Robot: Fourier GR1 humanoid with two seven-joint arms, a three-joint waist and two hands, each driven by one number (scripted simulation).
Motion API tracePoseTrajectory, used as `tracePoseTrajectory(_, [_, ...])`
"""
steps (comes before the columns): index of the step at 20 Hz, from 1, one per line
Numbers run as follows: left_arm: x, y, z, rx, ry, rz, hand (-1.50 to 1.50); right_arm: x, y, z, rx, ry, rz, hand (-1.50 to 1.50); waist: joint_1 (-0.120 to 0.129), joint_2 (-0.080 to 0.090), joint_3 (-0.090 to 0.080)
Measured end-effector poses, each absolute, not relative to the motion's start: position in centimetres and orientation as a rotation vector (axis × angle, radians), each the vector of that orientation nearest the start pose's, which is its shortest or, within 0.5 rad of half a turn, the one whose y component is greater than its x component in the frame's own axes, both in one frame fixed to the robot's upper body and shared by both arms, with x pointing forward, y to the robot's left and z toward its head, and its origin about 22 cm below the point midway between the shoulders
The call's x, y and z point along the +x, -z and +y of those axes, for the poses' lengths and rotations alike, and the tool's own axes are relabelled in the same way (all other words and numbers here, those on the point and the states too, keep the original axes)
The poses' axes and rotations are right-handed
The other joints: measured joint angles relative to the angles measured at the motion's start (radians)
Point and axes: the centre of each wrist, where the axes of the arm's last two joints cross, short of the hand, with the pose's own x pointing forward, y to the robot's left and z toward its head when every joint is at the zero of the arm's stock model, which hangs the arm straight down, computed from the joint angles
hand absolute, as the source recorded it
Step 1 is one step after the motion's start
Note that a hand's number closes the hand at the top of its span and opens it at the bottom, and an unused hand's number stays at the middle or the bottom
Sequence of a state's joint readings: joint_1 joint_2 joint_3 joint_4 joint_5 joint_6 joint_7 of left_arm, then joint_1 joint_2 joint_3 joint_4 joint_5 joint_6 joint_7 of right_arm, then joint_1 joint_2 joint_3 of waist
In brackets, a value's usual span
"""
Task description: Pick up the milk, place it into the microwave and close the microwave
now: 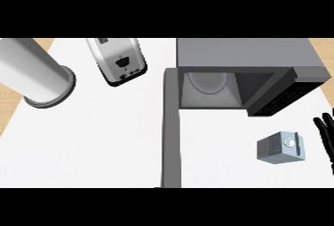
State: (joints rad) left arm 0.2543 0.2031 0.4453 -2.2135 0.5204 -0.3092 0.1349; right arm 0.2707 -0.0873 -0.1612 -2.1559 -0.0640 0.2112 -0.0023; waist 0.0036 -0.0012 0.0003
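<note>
One right hand (324, 137) at right edge, fingers straight, released, near milk (282, 147), microwave (248, 79) open

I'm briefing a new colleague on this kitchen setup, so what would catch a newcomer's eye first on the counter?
The open grey microwave at the upper right stands out first, its long grey door swung out toward the viewer. In front of it sits the small grey milk carton, with the robot's black right hand just at the right edge beside it. At the upper left, a big white cylinder and a silver toaster fill the counter.
</note>
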Motion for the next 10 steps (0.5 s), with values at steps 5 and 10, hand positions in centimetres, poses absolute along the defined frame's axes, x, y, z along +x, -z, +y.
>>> tracePoseTrajectory(5, [13.1, -13.3, 35.8, -0.009, -0.006, -1.960, -1.50, 16.6, -7.5, -29.9, -0.158, -0.087, -1.861, -1.50, 0.000, 0.000, 0.000])
tracePoseTrajectory(10, [12.2, -13.5, 35.4, -0.018, 0.002, -1.956, -1.50, 16.9, -4.2, -32.0, -0.219, -0.052, -1.823, -1.50, 0.000, 0.000, 0.000])
